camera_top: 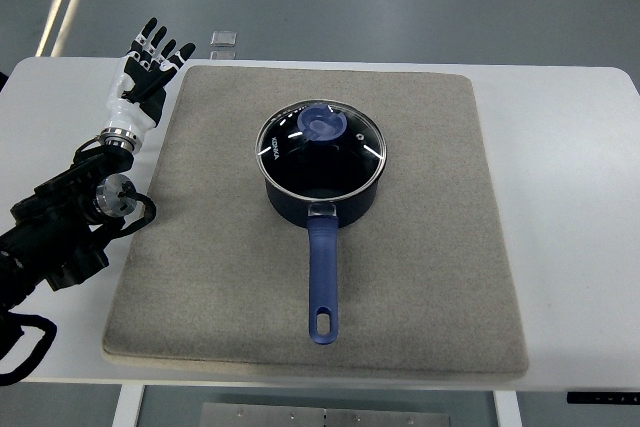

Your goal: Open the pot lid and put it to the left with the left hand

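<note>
A dark blue saucepan [322,192] stands on the middle of a grey mat [420,247], its long handle [323,282] pointing toward the near edge. A glass lid [320,142] with a metal rim and a blue knob [323,123] sits shut on the pot. My left hand [150,62] hovers over the table's far left corner, beside the mat's left edge and well apart from the pot. Its fingers are spread and hold nothing. The left arm comes in from the lower left.
The mat lies on a white table [570,167] with bare strips at left and right. A small clear object [224,41] lies at the table's far edge, just right of my hand. Grey floor shows beyond.
</note>
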